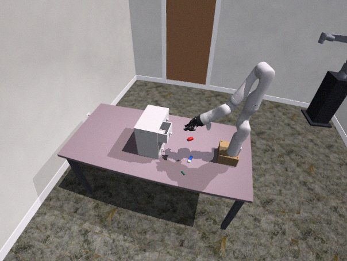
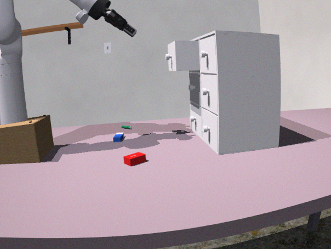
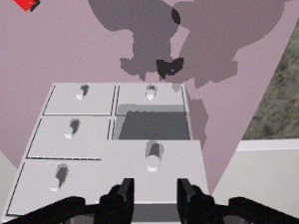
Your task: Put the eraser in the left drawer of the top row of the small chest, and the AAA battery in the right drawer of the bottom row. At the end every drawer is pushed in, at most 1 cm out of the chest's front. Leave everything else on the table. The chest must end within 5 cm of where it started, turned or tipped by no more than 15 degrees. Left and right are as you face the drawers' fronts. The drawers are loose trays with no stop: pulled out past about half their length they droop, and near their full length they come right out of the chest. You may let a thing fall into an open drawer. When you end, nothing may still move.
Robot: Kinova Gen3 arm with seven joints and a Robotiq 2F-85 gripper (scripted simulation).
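A brown door (image 1: 189,40) stands in the grey wall (image 1: 258,43).

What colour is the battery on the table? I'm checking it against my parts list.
Green, showing best in the exterior view.

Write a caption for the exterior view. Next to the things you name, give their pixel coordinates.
Top-left drawer (image 1: 164,139) (image 2: 187,55) (image 3: 181,173) pulled out, the empty gripper (image 1: 188,127) (image 2: 132,30) (image 3: 155,191) hangs before the white chest (image 1: 147,142) (image 2: 247,90) (image 3: 52,143).
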